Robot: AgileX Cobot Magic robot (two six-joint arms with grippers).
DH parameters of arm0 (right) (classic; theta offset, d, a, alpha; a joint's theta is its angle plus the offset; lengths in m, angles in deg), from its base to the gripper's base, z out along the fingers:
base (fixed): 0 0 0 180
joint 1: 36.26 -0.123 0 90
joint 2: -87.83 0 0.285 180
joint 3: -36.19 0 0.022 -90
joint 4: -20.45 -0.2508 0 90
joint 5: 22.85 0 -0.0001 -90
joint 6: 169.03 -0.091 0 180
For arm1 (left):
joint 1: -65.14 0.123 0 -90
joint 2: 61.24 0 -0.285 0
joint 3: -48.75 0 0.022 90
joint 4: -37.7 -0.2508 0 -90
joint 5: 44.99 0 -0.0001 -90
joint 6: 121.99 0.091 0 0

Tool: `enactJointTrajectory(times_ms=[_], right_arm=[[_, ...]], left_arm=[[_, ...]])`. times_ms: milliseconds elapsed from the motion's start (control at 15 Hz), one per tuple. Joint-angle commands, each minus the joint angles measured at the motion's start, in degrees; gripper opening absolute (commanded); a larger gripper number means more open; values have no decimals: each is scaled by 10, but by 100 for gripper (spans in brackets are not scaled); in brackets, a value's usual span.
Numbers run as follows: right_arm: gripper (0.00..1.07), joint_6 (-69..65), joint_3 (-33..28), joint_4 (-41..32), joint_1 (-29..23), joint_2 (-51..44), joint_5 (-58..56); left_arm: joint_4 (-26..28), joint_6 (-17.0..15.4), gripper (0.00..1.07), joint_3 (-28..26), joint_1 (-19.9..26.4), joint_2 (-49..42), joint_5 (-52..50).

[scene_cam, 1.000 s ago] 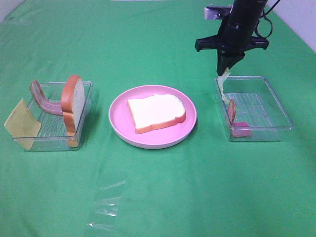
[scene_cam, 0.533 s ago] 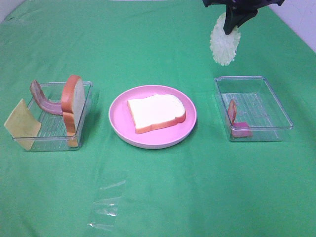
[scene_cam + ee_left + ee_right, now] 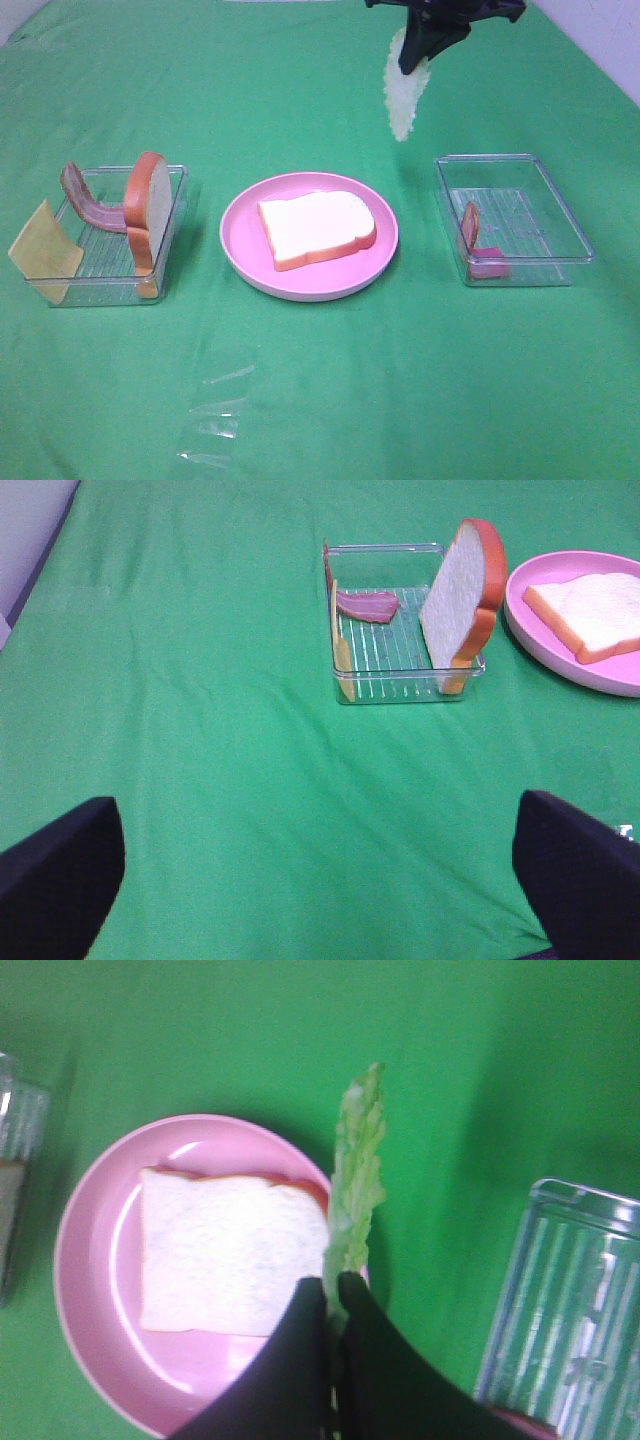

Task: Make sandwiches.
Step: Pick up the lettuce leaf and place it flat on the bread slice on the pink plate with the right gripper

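High over the table's far right, my right gripper [image 3: 422, 48] is shut on a pale green lettuce leaf [image 3: 403, 95] that hangs down from it. In the right wrist view the lettuce [image 3: 358, 1160] dangles from the closed fingertips [image 3: 333, 1305] beside the plate's edge. One white bread slice [image 3: 317, 228] lies flat on the pink plate [image 3: 240, 238]. My left gripper [image 3: 320, 900] is open and empty, hovering over bare cloth short of the left tray [image 3: 400, 685]. That tray holds an upright bread slice [image 3: 463, 600], bacon [image 3: 366, 605] and cheese [image 3: 342, 650].
The clear right tray [image 3: 560, 215] holds a reddish bacon piece [image 3: 478, 248]. A crumpled bit of clear plastic film [image 3: 215, 420] lies on the green cloth near the front. The left tray [image 3: 175, 200] stands left of the plate.
My right gripper lifted the lettuce out of the right tray, rose, and then swung left toward the plate. Everything else stayed put.
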Motion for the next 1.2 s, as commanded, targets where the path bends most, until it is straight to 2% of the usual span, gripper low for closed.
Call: enactJointTrajectory(times_ms=[67,533,1067,1200], right_arm=[[0,4,-5,-33,-50,10,-38],[0,17,-5,-60,-162,50,-26],[0,19,-5,-42,-169,97,-13],[0,3,-5,39,-168,117,-10]], left_arm=[[5,0,98,1,1,0,-2],[5,0,98,1,1,0,-2],[5,0,98,1,1,0,-2],[5,0,98,1,1,0,-2]])
